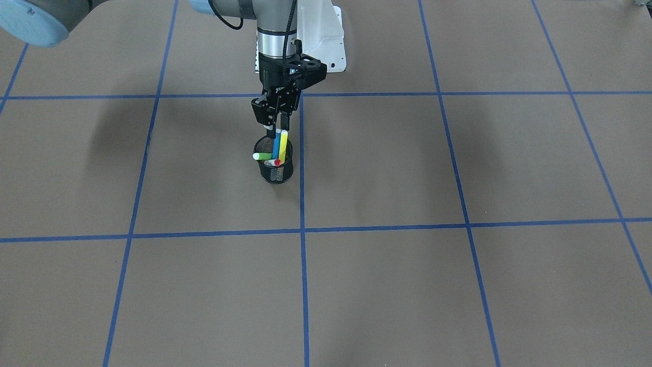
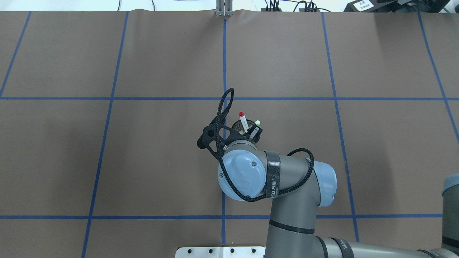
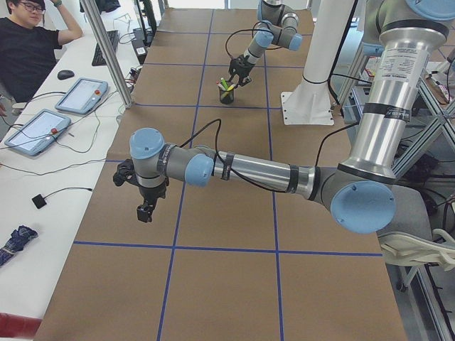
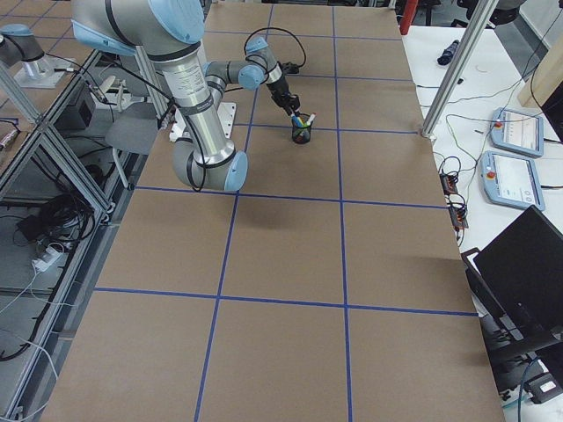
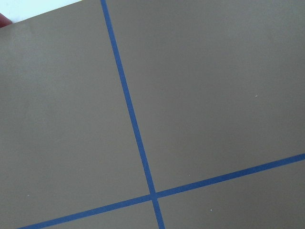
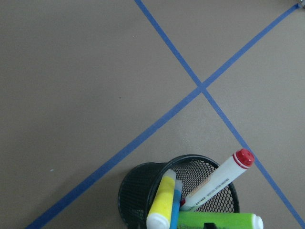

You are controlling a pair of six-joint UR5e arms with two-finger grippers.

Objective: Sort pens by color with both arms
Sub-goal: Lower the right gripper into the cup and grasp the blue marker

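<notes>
A black mesh cup (image 1: 276,173) stands near the table's middle and holds all the pens. The blue pen (image 1: 276,148) and the yellow pen (image 1: 283,145) stand almost upright. The light green pen (image 1: 262,156) and the red-capped white pen (image 1: 277,162) lean over the rim. My right gripper (image 1: 279,130) slants down to the cup, open, with its fingertips at the tops of the blue and yellow pens. The right wrist view looks down on the cup (image 6: 138,191) and the red-capped pen (image 6: 217,181). My left gripper (image 3: 145,212) hovers over bare table far from the cup; I cannot tell its state.
Blue tape lines divide the brown table into squares. The white base pedestal (image 1: 323,41) stands just behind the cup. A person (image 3: 28,50) sits at a side bench with tablets (image 3: 82,96), beyond a metal post (image 3: 106,50).
</notes>
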